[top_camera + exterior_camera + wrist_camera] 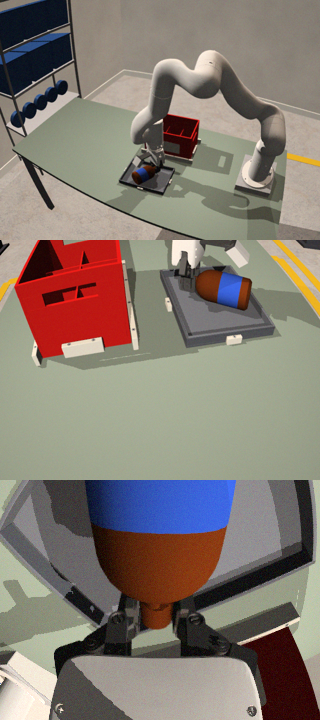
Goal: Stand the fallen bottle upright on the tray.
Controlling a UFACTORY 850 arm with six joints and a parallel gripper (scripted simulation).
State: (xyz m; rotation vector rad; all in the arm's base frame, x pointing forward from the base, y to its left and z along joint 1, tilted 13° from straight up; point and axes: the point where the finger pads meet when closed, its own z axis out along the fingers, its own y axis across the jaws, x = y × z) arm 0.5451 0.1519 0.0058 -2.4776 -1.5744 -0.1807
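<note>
While clamped at its neck by the fingers, a fallen brown, blue-banded bottle (224, 289).

A green counter (85, 134) with a curved front edge stands on dark legs. Behind its far left corner is a metal shelving rack (15, 77) holding dark blue bins (33, 51) and a row of blue discs (40, 102). Yellow floor stripes (297, 268) run alongside.
</note>
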